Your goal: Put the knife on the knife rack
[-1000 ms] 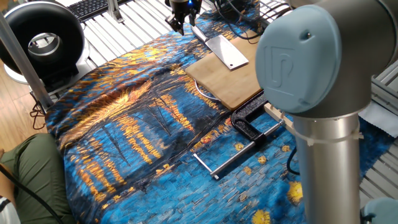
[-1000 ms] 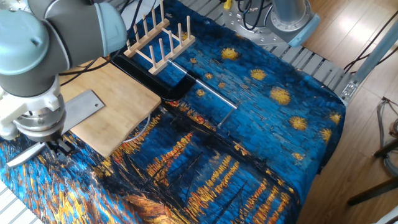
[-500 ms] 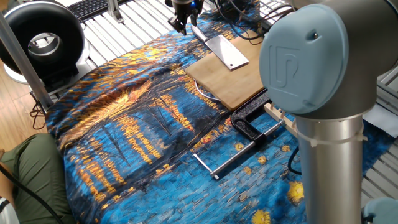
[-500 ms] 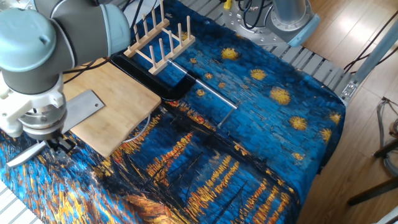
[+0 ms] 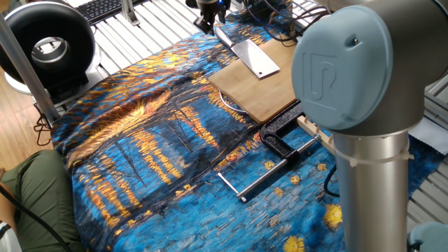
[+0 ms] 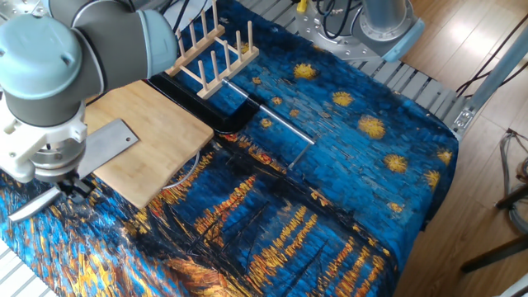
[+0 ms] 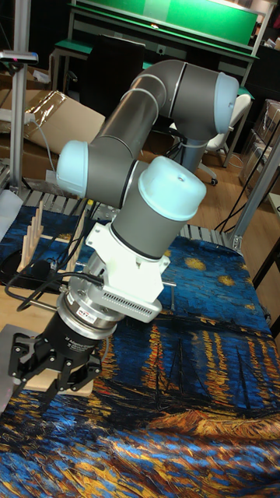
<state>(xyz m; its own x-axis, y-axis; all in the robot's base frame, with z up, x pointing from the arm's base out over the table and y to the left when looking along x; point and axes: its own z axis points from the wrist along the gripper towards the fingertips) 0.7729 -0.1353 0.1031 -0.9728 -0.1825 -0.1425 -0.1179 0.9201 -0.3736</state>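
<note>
Item: knife [image 5: 255,57], blade flat on the cutting board [image 5: 269,89], handle overhanging. Stiff, slick steel, blade-heavy, I judge; I'd grip the handle. Pincer [image 7: 48,369] spread open over handle, empty. Knife rack [image 6: 213,51] near.

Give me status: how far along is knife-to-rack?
Early. Done: nothing placed; the knife rack holds no knife. In hand: the gripper is still above the handle end of the knife, which lies flat on the cutting board; no grasp yet. Left: grip, lift, carry to the rack, slot in.
</note>
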